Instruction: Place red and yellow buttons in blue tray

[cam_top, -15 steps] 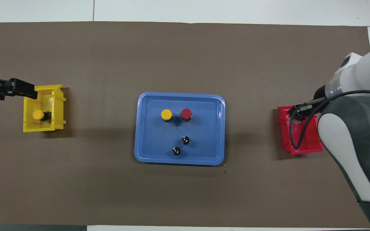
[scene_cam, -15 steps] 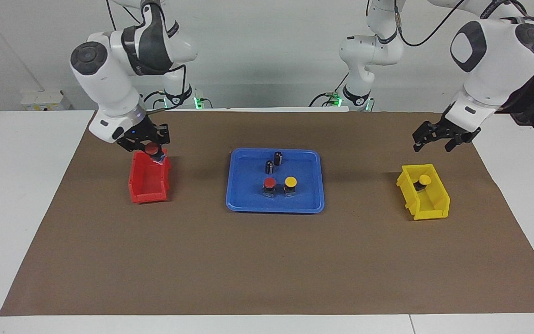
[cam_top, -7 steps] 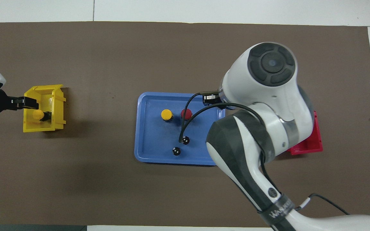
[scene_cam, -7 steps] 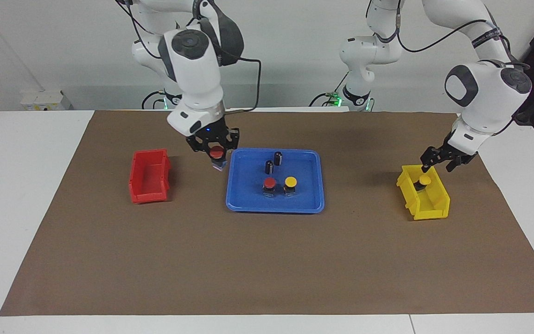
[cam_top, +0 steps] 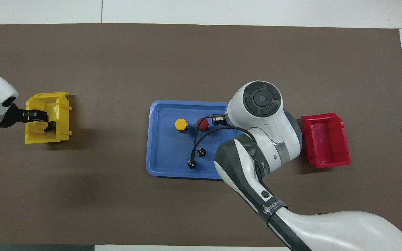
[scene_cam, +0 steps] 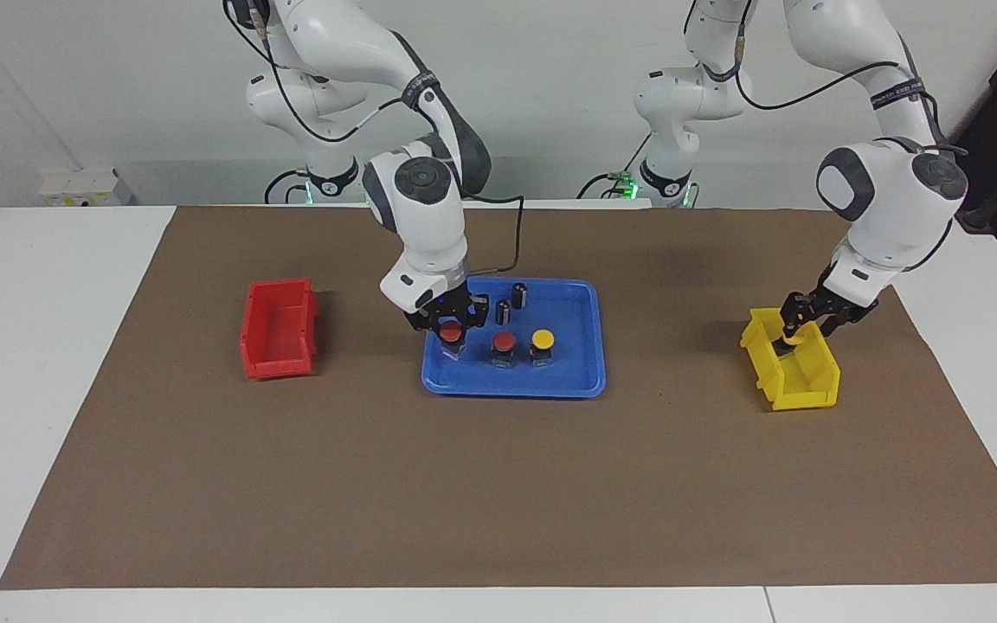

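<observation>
- Facing view: the right gripper (scene_cam: 450, 333) pinches a red-capped push button on a black base (scene_cam: 451, 330) low over the flat blue plastic tray (scene_cam: 581, 381), at nine o'clock of the standing red button (scene_cam: 504, 343) and yellow-capped button (scene_cam: 543, 339); two dark capless cylinders (scene_cam: 511, 302) stand at their twelve; the small red bin (scene_cam: 277, 329) looks empty; the left gripper (scene_cam: 796, 324) reaches into the small yellow bin (scene_cam: 791, 363), its fingers either side of the last yellow button (scene_cam: 788, 340); whether they grip, I cannot tell.
- Overhead view: the right arm hides its button; the left gripper (cam_top: 37, 116) sits over the yellow bin (cam_top: 59, 118).
- Judged step: placing the second red button; next, release it upright; then the left gripper must lift its yellow button.
</observation>
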Tool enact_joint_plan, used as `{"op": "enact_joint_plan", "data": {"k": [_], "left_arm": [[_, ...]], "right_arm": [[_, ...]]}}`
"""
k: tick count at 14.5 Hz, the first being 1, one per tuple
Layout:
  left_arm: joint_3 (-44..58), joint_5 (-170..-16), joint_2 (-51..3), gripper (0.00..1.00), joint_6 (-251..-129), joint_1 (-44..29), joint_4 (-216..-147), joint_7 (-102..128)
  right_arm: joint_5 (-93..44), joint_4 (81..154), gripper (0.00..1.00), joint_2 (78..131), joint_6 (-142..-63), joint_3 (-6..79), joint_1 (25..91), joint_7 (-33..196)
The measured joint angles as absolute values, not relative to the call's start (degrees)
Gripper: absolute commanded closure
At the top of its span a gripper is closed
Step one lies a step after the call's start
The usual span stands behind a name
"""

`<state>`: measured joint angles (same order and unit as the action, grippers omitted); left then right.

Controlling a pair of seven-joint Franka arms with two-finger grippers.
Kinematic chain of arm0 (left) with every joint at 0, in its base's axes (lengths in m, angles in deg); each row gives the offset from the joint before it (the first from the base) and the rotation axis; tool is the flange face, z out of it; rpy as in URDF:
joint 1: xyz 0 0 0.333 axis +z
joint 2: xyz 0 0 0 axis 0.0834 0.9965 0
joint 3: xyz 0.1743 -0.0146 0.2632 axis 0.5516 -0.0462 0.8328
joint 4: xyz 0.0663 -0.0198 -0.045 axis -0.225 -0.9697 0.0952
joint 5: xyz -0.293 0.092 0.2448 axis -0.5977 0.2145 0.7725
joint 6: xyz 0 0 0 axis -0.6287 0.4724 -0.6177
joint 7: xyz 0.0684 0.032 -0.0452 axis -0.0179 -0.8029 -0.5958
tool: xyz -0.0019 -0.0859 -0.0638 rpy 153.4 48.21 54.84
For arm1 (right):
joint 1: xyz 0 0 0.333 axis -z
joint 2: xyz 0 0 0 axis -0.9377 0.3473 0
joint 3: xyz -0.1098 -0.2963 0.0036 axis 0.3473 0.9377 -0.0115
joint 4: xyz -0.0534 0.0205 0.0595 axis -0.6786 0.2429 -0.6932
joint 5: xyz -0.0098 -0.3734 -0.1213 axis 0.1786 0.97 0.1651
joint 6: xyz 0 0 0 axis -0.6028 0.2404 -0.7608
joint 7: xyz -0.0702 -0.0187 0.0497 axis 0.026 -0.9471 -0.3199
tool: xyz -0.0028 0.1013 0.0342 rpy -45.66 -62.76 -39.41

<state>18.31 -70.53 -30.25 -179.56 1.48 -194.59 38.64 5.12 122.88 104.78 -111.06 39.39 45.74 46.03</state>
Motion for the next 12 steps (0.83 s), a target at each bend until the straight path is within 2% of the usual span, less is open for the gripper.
{"op": "enact_joint_plan", "data": {"k": [2, 3, 4, 5, 6, 9, 10, 12], "left_arm": [[18.3, -70.5, -30.1, 0.34, -181.8, 1.5, -196.5, 38.7], [18.3, -70.5, -30.1, 0.62, -182.8, 1.5, -197.4, 38.8], [18.3, -70.5, -30.1, 0.98, -183.3, 1.5, -198.0, 38.9], [18.3, -70.5, -30.1, 0.99, -183.6, 1.5, -198.3, 38.9], [18.3, -70.5, -30.0, 0.99, -183.6, 1.5, -198.4, 38.9], [18.3, -70.5, -29.8, 0.99, -182.6, 1.5, -196.7, 38.9], [18.2, -70.5, -29.4, 0.99, -179.2, 1.5, -193.6, 38.9], [17.9, -70.2, -28.0, 0.99, -166.0, 1.3, -182.6, 38.6]], "right_arm": [[5.1, 124.5, 0.67, 105.2, -113.0, 39.4, 45.4, 46.0], [5.1, 125.2, 0.56, 105.8, -114.3, 39.4, 45.1, 46.0], [5.1, 125.5, 0.3, 106.6, -115.2, 39.4, 44.8, 46.0], [5.1, 125.5, 0.09, 107.1, -115.7, 39.4, 44.7, 46.0], [5.2, 125.3, 0.0, 107.2, -115.6, 39.5, 44.6, 46.0], [5.3, 123.1, 0.0, 106.2, -113.0, 40.2, 45.2, 46.0], [5.4, 121.1, 0.0, 105.1, -110.3, 40.3, 46.4, 46.0], [5.6, 114.8, 0.0, 102.4, -101.1, 40.5, 50.1, 46.1]]}}
